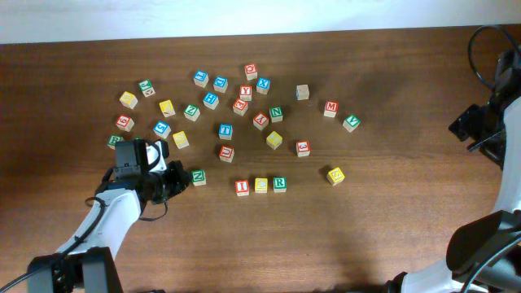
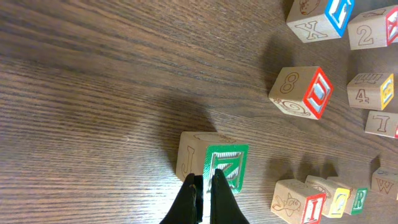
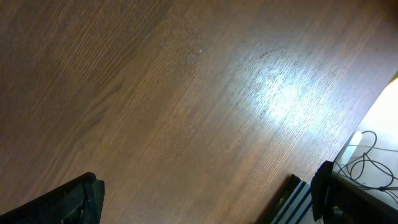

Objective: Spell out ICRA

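Note:
Three blocks stand in a row: red I (image 1: pixel 242 187), yellow C (image 1: pixel 260 185), green R (image 1: pixel 279 184). They also show at the lower right of the left wrist view, I (image 2: pixel 301 200), C (image 2: pixel 339 199), R (image 2: pixel 359 200). My left gripper (image 1: pixel 177 183) is shut and empty, its tips (image 2: pixel 203 183) near a green-lettered block (image 2: pixel 224 163), which lies left of the row (image 1: pixel 198 177). A red-lettered block that looks like an A (image 1: pixel 260 120) sits among the scattered blocks. My right gripper (image 3: pixel 208 186) is open and empty over bare wood at the far right (image 1: pixel 468 126).
Several loose letter blocks are scattered across the table's far half, from a yellow one (image 1: pixel 128 99) to a green one (image 1: pixel 351 122). A yellow block (image 1: pixel 335 175) lies right of the row. A red 8 block (image 2: pixel 301 92) is ahead of the left gripper. Cables hang at the right edge (image 1: pixel 488 57).

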You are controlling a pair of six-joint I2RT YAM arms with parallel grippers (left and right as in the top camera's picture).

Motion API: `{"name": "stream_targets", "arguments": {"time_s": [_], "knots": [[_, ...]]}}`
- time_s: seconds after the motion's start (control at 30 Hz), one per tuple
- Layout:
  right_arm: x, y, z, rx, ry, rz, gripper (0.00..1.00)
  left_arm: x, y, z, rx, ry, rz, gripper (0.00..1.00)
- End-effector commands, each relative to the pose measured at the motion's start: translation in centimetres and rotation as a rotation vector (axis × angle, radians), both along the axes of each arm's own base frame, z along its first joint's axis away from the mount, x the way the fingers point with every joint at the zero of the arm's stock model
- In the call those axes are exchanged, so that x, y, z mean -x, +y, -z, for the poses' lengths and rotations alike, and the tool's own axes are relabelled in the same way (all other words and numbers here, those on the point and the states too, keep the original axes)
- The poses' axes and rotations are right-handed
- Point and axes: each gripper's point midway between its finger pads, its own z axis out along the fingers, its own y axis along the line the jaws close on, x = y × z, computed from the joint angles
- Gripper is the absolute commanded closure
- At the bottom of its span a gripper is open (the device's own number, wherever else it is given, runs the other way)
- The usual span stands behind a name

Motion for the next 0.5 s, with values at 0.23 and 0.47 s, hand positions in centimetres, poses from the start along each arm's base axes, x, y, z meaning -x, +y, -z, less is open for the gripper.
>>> {"name": "stream_targets", "arguments": {"time_s": [0.23, 0.47], "knots": [[0.0, -0.2, -0.6, 0.012, -0.018, 0.009, 0.02, 0.0, -0.8, 0.8, 0.018, -0.011, 0.078, 1.0], [0.0, -0.2, -0.6, 0.012, -0.018, 0.009, 0.02, 0.3, 0.5, 2.6, -0.057, 0.045, 0.045, 1.0]]}}
